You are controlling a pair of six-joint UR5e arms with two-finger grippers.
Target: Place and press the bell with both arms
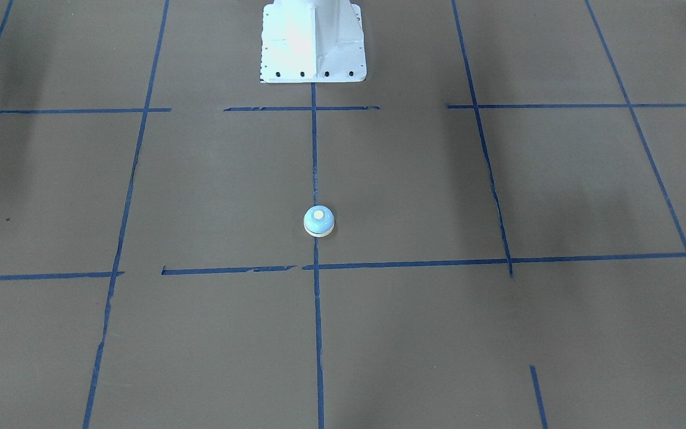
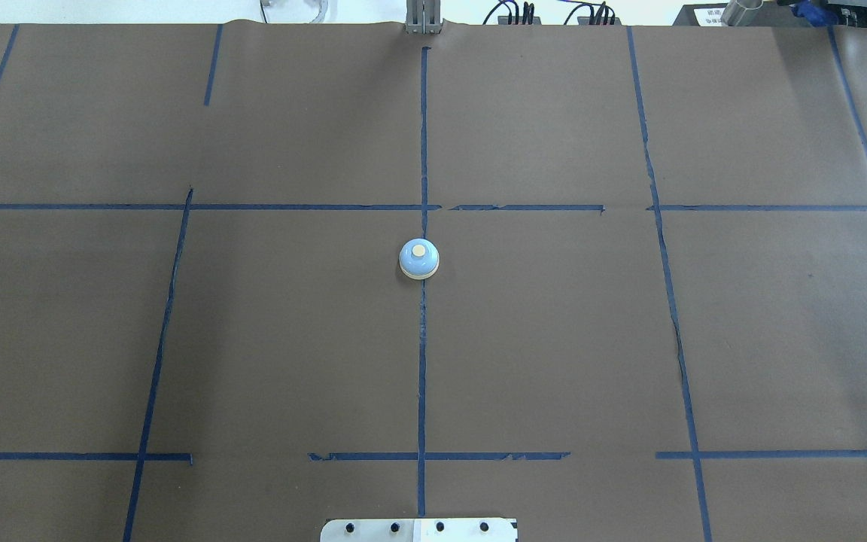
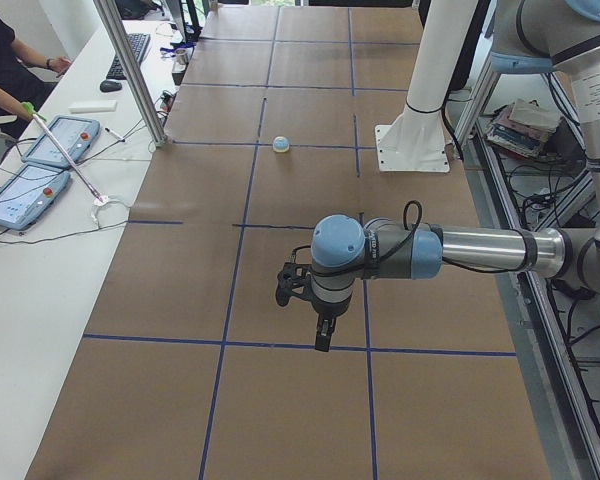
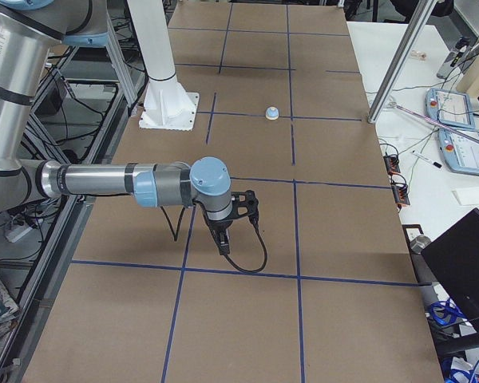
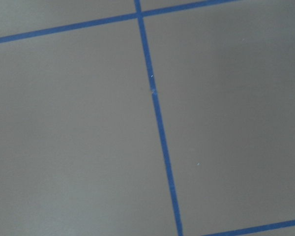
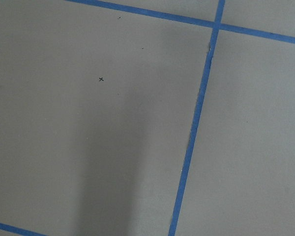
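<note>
The small light-blue bell [image 1: 319, 221] with a cream button stands upright on the brown table, on the centre tape line [image 2: 419, 260]. It also shows far off in the side views [image 3: 281, 145] [image 4: 272, 113]. My left gripper [image 3: 321, 335] hangs above the table at the left end, far from the bell. My right gripper [image 4: 223, 242] hangs above the right end, equally far. Both show only in the side views, so I cannot tell whether they are open or shut. Neither wrist view shows fingers or the bell, only paper and blue tape.
The white pedestal base [image 1: 313, 42] stands on the centre line at the robot's side [image 2: 418, 529]. Blue tape lines grid the brown paper. A metal post [image 3: 130, 70] and tablets [image 3: 40, 170] stand on the operators' side, where a person [image 3: 0, 60] sits.
</note>
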